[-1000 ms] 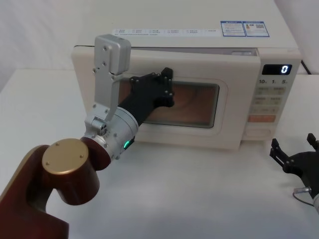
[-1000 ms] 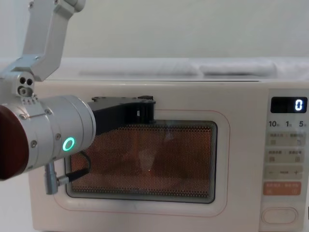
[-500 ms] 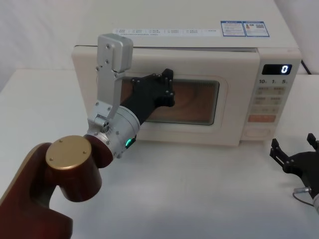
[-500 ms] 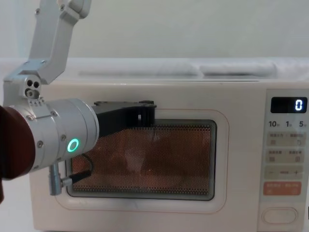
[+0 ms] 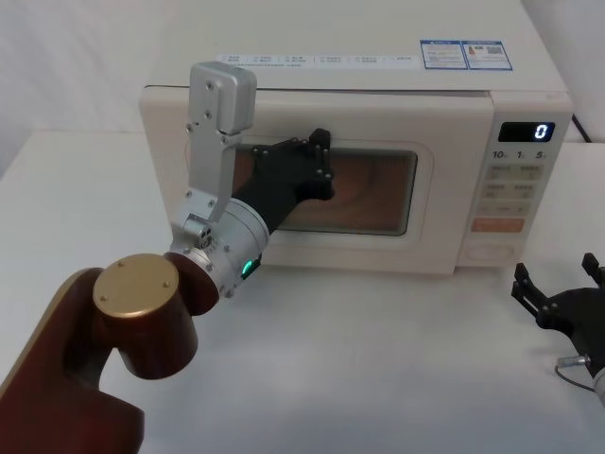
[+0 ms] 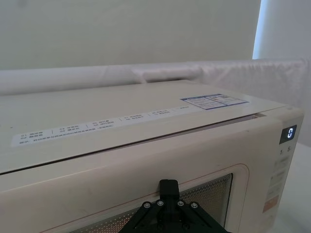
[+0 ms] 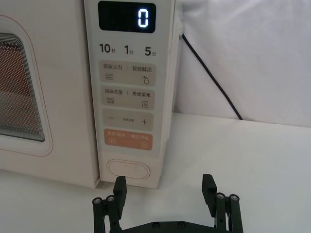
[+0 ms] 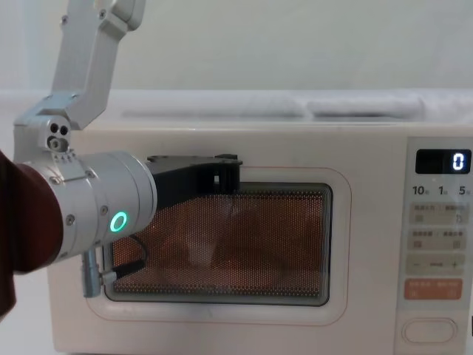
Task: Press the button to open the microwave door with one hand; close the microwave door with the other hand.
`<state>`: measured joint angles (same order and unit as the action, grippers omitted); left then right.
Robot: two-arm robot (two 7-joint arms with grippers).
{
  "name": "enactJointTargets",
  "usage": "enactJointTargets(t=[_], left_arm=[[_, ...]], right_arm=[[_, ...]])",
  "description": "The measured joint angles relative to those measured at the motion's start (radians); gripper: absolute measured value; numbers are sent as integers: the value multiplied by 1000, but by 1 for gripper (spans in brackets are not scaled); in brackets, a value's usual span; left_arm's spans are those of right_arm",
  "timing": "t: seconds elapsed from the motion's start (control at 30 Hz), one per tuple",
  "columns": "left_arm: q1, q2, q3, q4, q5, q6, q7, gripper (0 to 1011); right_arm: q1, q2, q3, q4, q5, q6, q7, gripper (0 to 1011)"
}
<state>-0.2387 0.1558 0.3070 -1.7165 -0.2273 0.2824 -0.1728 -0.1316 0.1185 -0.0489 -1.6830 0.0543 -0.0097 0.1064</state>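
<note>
The cream microwave (image 5: 378, 76) stands at the back of the table, its display (image 5: 527, 131) reading "0". My left gripper (image 5: 319, 142) is shut and its tip rests against the upper part of the microwave door (image 5: 444, 123), near the top edge of the window. The left wrist view shows that tip (image 6: 168, 184) on the door (image 6: 121, 170), with a thin seam along the door's top. The button (image 7: 128, 170) sits at the bottom of the control panel. My right gripper (image 7: 164, 187) hangs open just in front of it, a short way off and touching nothing.
A black power cable (image 7: 209, 73) runs down behind the microwave's right side. White table surface (image 5: 378, 359) lies in front of the oven. My left arm's brown and silver links (image 5: 142, 312) fill the front left.
My left arm has pushed forward and the door has swung in, so the gap at its top right has narrowed to a thin seam. The right gripper has not moved.
</note>
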Motion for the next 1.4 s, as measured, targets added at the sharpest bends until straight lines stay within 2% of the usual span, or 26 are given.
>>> enactJointTargets(t=[0.43,0.7,0.9,1.07,1.4], left_arm=[[-26,-15,-9,37,6,0,1,0],[-21,-16,-16,32,3,3,-2,0],[17,-4,-28,-15,-14,30,-4,0],[72,16,-31,-86,-28,52,-6,0],[160,53,-45,-193,-31,63,6,0]], right_arm=[[0,0,0,0,0,0,0,1002],[0,0,0,0,0,0,0,1002],[0,0,0,0,0,0,0,1002],[0,0,0,0,0,0,0,1002],[0,0,0,0,0,0,0,1002]])
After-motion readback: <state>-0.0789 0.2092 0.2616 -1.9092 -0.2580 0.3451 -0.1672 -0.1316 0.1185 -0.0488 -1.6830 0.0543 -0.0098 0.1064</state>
